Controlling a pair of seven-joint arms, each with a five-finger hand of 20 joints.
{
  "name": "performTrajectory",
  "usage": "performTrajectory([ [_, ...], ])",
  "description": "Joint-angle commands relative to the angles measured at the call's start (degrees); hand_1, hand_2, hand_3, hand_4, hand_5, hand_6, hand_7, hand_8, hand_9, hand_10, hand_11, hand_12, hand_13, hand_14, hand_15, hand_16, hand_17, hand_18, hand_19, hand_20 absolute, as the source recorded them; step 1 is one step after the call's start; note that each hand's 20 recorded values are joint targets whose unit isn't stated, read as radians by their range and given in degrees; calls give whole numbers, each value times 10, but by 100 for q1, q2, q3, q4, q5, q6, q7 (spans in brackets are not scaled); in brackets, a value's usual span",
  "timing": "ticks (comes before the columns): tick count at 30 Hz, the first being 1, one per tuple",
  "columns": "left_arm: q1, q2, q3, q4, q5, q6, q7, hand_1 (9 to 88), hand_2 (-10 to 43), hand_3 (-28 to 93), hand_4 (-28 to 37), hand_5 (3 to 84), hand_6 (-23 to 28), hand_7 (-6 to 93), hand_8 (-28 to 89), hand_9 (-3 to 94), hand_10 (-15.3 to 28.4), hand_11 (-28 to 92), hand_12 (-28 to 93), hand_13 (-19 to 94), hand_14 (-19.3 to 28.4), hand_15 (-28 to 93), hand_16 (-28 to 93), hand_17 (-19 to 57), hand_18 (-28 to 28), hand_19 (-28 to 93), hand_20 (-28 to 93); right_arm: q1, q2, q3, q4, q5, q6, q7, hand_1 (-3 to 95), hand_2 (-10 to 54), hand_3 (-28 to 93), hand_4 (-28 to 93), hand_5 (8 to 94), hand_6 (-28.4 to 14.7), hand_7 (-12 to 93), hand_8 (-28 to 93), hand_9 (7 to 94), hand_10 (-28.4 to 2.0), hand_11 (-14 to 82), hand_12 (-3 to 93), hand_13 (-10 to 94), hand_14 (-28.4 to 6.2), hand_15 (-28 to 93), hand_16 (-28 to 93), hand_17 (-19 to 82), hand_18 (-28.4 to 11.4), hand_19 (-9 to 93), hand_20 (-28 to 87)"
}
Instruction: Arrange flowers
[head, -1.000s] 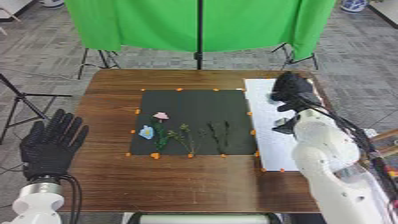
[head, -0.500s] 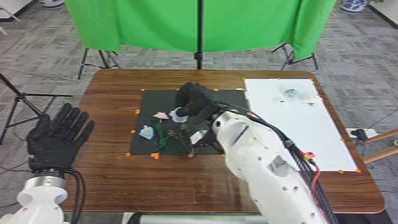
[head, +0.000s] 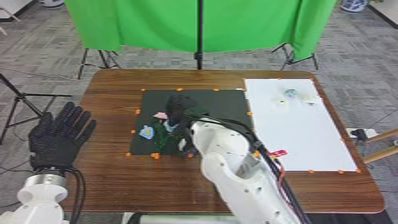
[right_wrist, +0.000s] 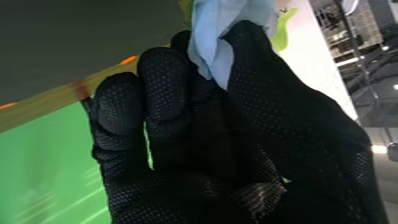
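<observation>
Right hand (head: 180, 106): Over the dark mat (head: 226, 105) at 9 o'clock from its centre, with 12 o'clock pointing away from the robot, thumb and fingers pinch a bloom.
Pale bloom (right_wrist: 213, 37): Soft blue petals sit between thumb and fingertips; whether the bloom touches the mat cannot be told.
Pink flower (head: 160, 115): It lies on the mat between 9 and 10 o'clock, just beside the hand.
Blue flower (head: 147, 131): It rests at 8 o'clock on the mat, near green stems (head: 161, 143).
White sheet (head: 306, 135): At 3 o'clock from the mat, it bears a small bluish piece (head: 290, 93) toward its 12 o'clock end.
Left hand (head: 60, 140): Fingers straight and spread, it waits between 8 and 9 o'clock, well apart from the flowers.
Placing the bloom: This looks like the step in hand, with the arrangement partly built. The grip should stay light, since thin petals could crease, and the wrist low and level. Releasing thumb first, then lifting straight up, would keep glove fabric from dragging petals or nudging the pink neighbour toward 9 o'clock.
</observation>
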Motion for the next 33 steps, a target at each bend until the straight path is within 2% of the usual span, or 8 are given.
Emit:
performTrajectory([
  [1, 22, -10, -77, -39, -480, 152, -109, 283, 155, 728, -260, 469, 91, 127, -80, 418, 150, 228, 143, 325, 155, 420, -31, -39, 149, 330, 198, -5, -226, -90, 295, -540, 201, -61, 628, -95, 701, -283, 656, -18, 445, 72, 720, -128, 209, 495, 587, -101, 577, 441, 333, -210, 826, 390],
  [5, 40, -20, -82, -64, -427, 63, -181, 284, 156, 727, -262, 471, 92, 128, -80, 419, 150, 231, 143, 325, 157, 424, -32, -41, 150, 334, 198, -11, -179, -168, 429, -875, 377, 81, 625, -95, 699, -283, 656, -22, 438, 73, 721, -129, 204, 490, 585, -103, 577, 436, 333, -212, 828, 385],
  [7, -113, -13, -35, 55, -408, 100, -183, 285, 157, 727, -263, 471, 92, 129, -80, 419, 151, 231, 143, 325, 157, 424, -33, -41, 150, 336, 198, 69, -290, -90, 583, -759, 344, 264, 625, -95, 697, -283, 656, -22, 437, 75, 721, -130, 205, 490, 585, -104, 579, 433, 332, -215, 832, 385],
  [13, 72, -39, -111, -53, -573, 164, -58, 285, 157, 728, -264, 472, 91, 131, -80, 419, 151, 231, 142, 325, 155, 424, -35, -42, 150, 339, 197, 17, -251, -153, 459, -843, 379, 281, 620, -95, 696, -283, 667, -32, 416, 80, 721, -138, 198, 479, 583, -116, 590, 424, 330, -226, 860, 402],
  [19, -142, -24, -29, 85, -664, 164, -34, 284, 155, 734, -262, 460, 91, 130, -82, 420, 150, 233, 143, 325, 155, 425, -36, -41, 150, 340, 195, 71, -329, -94, 514, -795, 324, 194, 617, -95, 694, -283, 648, -48, 320, 32, 718, -142, 138, 417, 569, -118, 591, 415, 324, -230, 858, 403],
  [26, -44, -40, -64, 41, -669, 141, -46, 284, 152, 737, -261, 447, 92, 130, -81, 418, 149, 235, 142, 325, 153, 424, -36, -40, 150, 341, 194, -5, -252, -124, 363, -787, 154, 251, 616, -95, 692, -283, 637, -54, 233, 5, 683, -157, 160, 328, 567, -111, 564, 402, 324, -232, 856, 389],
  [29, -148, -35, -35, 106, -699, 176, -76, 285, 150, 737, -261, 447, 92, 129, -81, 418, 149, 236, 142, 326, 152, 425, -35, -40, 150, 340, 193, 1, -300, -55, 413, -777, -2, 266, 611, -95, 694, -283, 631, -53, 218, -17, 667, -163, 178, 295, 565, -112, 559, 398, 320, -233, 852, 385],
  [33, 10, -82, -89, -6, -676, 126, -81, 285, 147, 739, -261, 427, 93, 124, -81, 417, 148, 237, 142, 326, 152, 424, -36, -40, 150, 341, 193, -88, -232, 20, 133, -549, -27, 504, 583, -95, 708, -282, 601, -58, 196, -121, 622, -181, 217, 197, 557, -126, 555, 365, 314, -237, 846, 373],
])
